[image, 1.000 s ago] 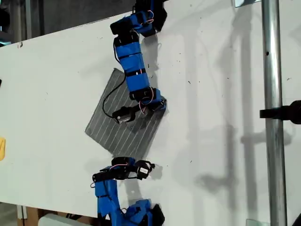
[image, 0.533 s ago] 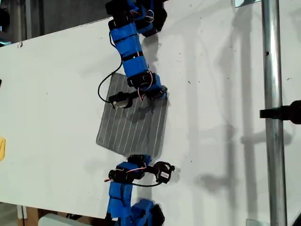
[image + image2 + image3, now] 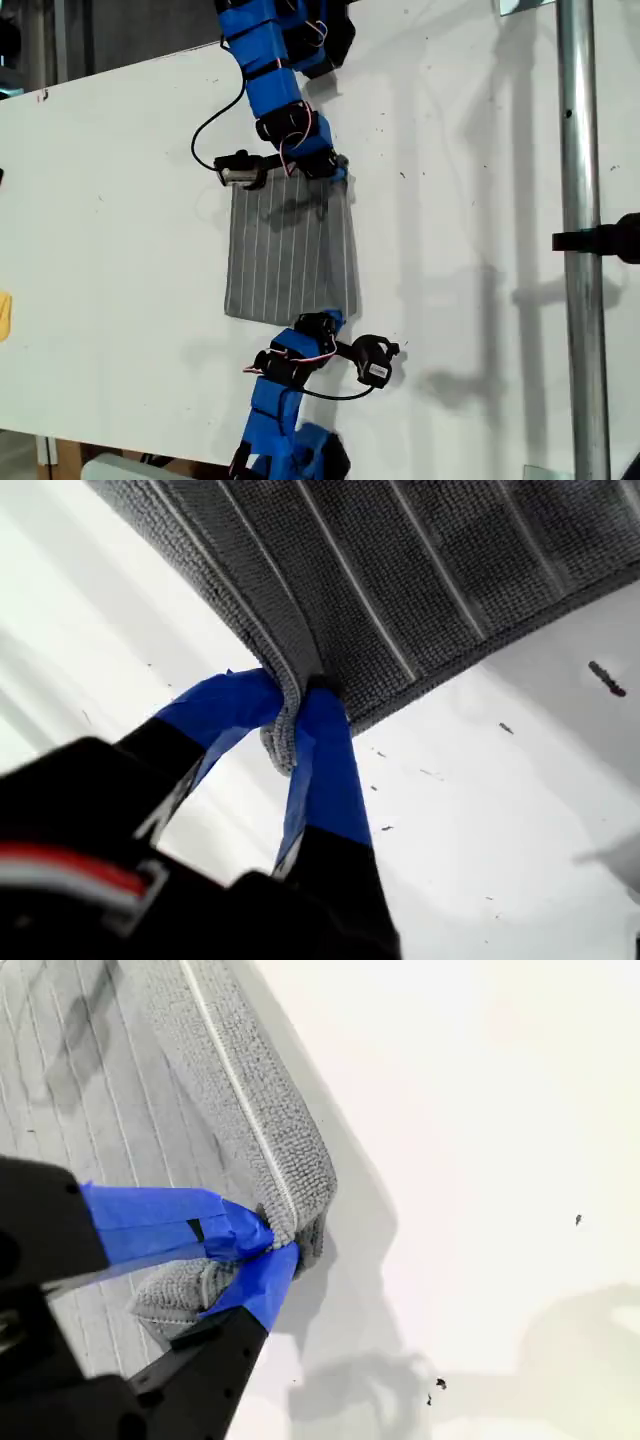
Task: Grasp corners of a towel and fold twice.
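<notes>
White tabletop (image 3: 120, 200) fills most of the exterior view, with a metal pole (image 3: 580, 240) standing upright near that view's right edge. On the table lies the towel (image 3: 290, 255), dark grey with thin white stripes, spread nearly flat between 2 blue arms, one reaching in from the top of the exterior view and one from the bottom.

In the first wrist view, my first gripper (image 3: 295, 715) has its blue-taped fingers pressed together on a corner (image 3: 285, 742) of the towel, the cloth bunched between them and the rest of the fabric stretching away. In the second wrist view, my second gripper (image 3: 265, 1245) pinches another corner (image 3: 300, 1222), with a folded, rolled edge of cloth running up from the jaws. The top arm in the exterior view carries my first gripper and the bottom arm my second; each arm's tip sits at a towel corner on the exterior view's right side.
</notes>
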